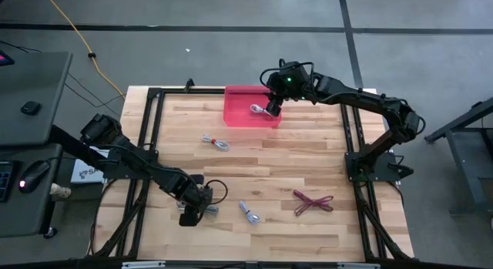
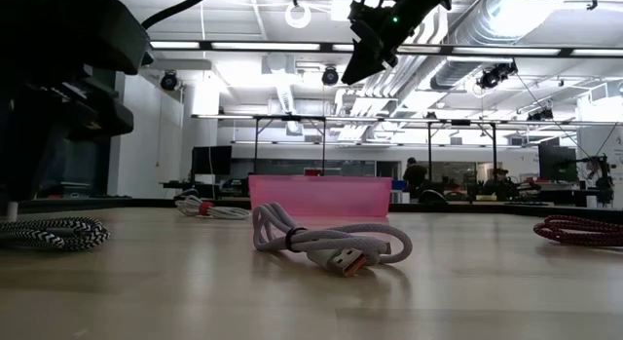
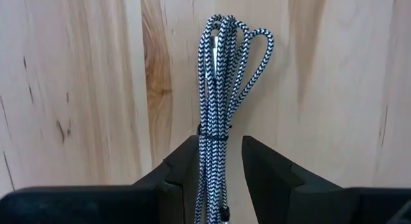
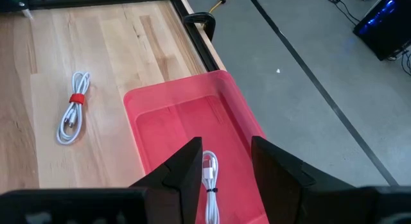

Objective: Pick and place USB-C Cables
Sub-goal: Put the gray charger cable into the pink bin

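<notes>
The left gripper (image 3: 219, 161) sits low at the table's (image 1: 308, 153) near edge, fingers spread around a black-and-white braided cable (image 3: 225, 76) lying on the wood — the right gripper (image 4: 223, 169) hangs spread above the pink bin (image 4: 154, 105) holding a white cable (image 4: 209, 185).
</notes>
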